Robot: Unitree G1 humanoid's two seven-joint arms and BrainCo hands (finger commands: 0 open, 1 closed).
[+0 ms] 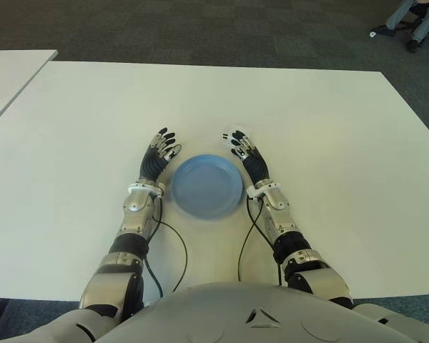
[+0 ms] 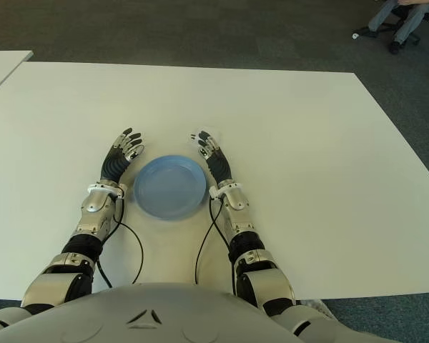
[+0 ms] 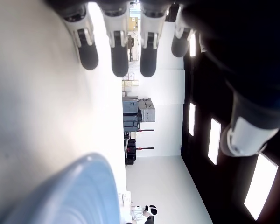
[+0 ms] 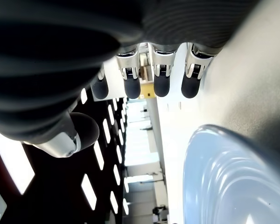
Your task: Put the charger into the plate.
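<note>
Left hand is seen just left of the blue plate, fingers extended, nothing held. Plate lies on the white surface. Right hand is seen just right of it, fingers extended over a small white charger, not grasped.

Blue round plate, shallow, with faint concentric rings on its glossy inner face; sits flat and upright on the white table, nothing in it. Charger: small, white, mostly hidden under the fingertips of the right hand, on the table beyond the plate's far right edge, near the plate but apart from it. Two short dark marks show on its left side; shape otherwise unclear.
</note>
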